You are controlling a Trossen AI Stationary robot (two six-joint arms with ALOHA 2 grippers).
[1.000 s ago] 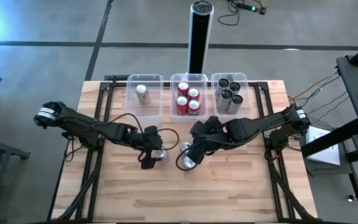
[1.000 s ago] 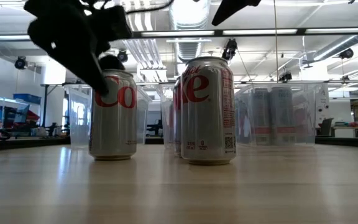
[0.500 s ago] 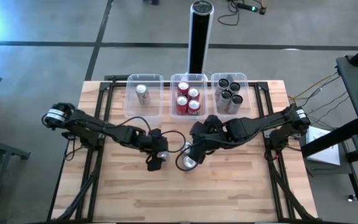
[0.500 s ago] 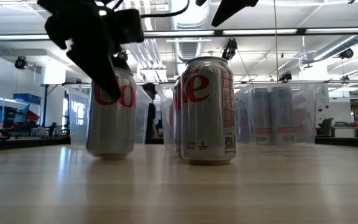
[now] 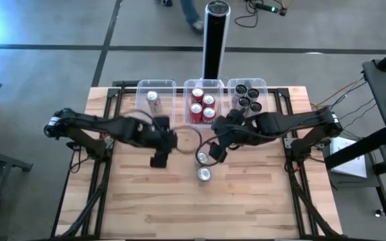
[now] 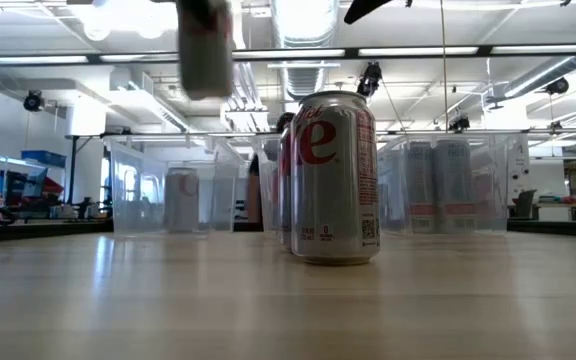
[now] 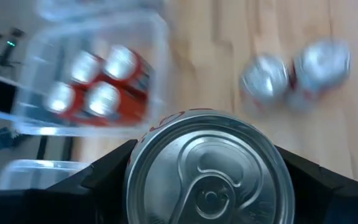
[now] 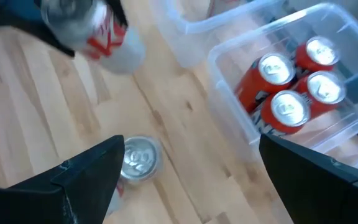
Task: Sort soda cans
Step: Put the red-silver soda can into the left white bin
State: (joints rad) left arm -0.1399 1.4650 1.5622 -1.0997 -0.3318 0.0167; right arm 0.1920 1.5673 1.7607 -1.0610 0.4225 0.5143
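Aloft, left gripper (image 7: 207, 186) clamps a silver can (image 7: 209, 168) — red lettering; right gripper (image 8: 185, 168) wide.

The left pincer (image 5: 161, 142) is raised off the tabletop (image 5: 146, 207), its fingers clamped around a silver can (image 7: 209, 169). The right pincer (image 5: 216, 148) hangs nearby at mid-table, fingers spread wide and empty.

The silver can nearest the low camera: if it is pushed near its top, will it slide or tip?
The silver can stands upright and is taller than wide, so a high push may tip it. On its side, the round body would probably roll across the flat wooden table. Its smooth wall looks slippery.
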